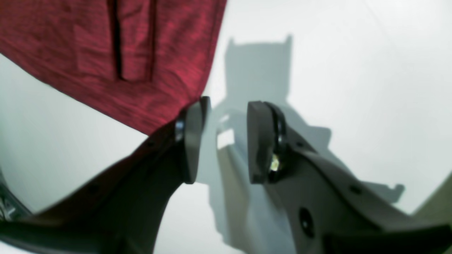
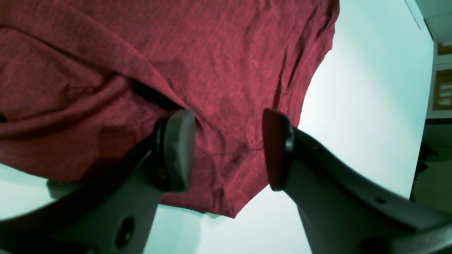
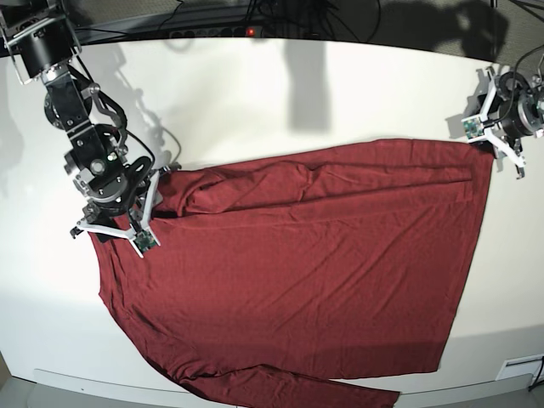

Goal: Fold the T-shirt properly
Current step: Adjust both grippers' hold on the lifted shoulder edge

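Observation:
The maroon T-shirt [image 3: 306, 272] lies spread flat across the white table [image 3: 255, 102], with long folds along its far edge. My right gripper [image 3: 110, 231] is over the shirt's left end. In the right wrist view it [image 2: 229, 153] stands partly open, with wrinkled fabric [image 2: 212, 70] lying below and between its fingers. My left gripper [image 3: 491, 144] is at the shirt's far right corner. Seen from the left wrist it [image 1: 226, 141] is open with only bare table between the pads. The shirt's corner [image 1: 141, 70] lies just outside its left finger [image 1: 192, 141].
Cables and a power strip with a red light [image 3: 251, 31] run along the table's back edge. A sleeve [image 3: 357, 395] reaches the table's front edge. Bare table surface [image 1: 353, 70] lies to the right of the shirt corner.

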`<state>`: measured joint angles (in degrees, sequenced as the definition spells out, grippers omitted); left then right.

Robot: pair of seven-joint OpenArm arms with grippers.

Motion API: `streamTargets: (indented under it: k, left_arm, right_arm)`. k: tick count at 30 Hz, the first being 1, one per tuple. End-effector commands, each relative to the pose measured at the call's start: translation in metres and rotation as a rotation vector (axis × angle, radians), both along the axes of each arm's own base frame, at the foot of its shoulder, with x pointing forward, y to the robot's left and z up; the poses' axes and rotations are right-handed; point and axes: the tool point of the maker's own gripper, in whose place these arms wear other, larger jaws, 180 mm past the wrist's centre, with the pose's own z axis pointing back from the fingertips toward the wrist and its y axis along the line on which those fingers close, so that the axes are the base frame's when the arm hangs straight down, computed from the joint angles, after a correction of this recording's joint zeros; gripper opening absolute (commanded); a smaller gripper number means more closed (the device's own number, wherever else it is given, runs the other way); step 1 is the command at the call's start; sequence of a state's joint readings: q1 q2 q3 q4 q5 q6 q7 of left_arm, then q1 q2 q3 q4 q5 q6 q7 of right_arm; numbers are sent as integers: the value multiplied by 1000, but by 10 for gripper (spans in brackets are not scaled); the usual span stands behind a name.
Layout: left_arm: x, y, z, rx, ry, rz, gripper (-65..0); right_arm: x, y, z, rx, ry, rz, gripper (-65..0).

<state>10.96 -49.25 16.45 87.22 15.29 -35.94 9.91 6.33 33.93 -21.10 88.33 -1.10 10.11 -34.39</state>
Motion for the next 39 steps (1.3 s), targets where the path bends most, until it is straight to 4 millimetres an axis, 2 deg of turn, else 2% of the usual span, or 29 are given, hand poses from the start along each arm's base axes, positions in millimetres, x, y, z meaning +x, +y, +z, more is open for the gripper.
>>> streamTargets:
  k: [1, 4, 9, 18, 24, 25, 26, 28, 29, 34, 39]
  left_arm:
    - [13, 7, 9, 25, -56, -11, -435]
    - [8, 4, -7, 34, -56, -45, -435]
    - [-7, 14, -39, 85, 0, -24, -435]
    - [2, 36, -47, 113, 15, 33, -435]
    - [-13, 37, -54, 119, 100, 21, -435]
    - [-16, 37, -55, 118, 112, 18, -441]
    - [-17, 37, -55, 118, 116, 17, -480]
    - [-17, 37, -56, 118, 120, 17, -615]
    - [-18, 37, -56, 120, 121, 17, -650]
    - [-18, 36, -56, 110, 121, 22, -650]
    - [-18, 29, -57, 69, 125, 51, -650]
  right_arm:
    - [11, -5, 16, -9, -51, -3, -344]
    - [11, -6, 15, -11, -48, -4, -344]
    - [9, -8, 14, -17, -37, -12, -345]
    - [9, -8, 14, -16, -38, -12, -344]
    - [10, -8, 14, -16, -39, -11, -345]
    - [10, -7, 14, -15, -40, -10, -345]
    - [10, -7, 15, -15, -41, -9, -345]
    - [11, -6, 15, -12, -47, -5, -344]
    - [11, -6, 15, -12, -47, -5, -344]
    - [7, -10, 12, -28, -16, -21, -345]
    - [0, 6, 21, -39, 28, 62, -345]
